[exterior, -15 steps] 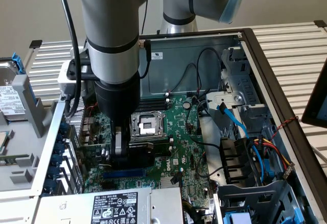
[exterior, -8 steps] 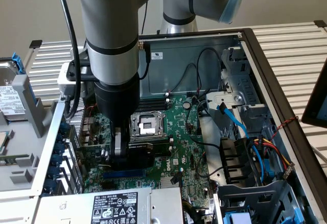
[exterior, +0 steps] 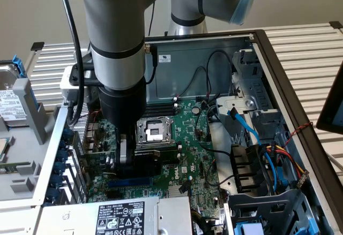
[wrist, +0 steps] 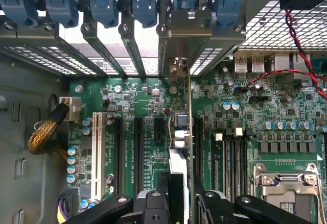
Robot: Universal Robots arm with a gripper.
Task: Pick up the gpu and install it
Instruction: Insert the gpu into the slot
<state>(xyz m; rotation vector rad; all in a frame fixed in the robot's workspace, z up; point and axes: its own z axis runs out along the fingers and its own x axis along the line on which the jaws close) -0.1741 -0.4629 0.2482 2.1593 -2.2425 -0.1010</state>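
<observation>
I see the gpu (wrist: 180, 142) edge-on, standing upright over the green motherboard (wrist: 138, 96), with its far end at the case's rear slot covers (wrist: 127, 45). My gripper (wrist: 181, 203) is clamped on the card's near end, beside the CPU socket (exterior: 153, 130).

Count: one gpu (wrist: 179, 129), one motherboard (wrist: 135, 99), one CPU socket (wrist: 286, 191). Six blue slot latches (wrist: 144, 2). One white PCI slot (wrist: 96, 147).

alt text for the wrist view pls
The hand grips the gpu edge-on over the expansion slots of the green motherboard, its silver bracket toward the case's rear slot openings. A CPU socket lies to the right of the RAM slots.
</observation>
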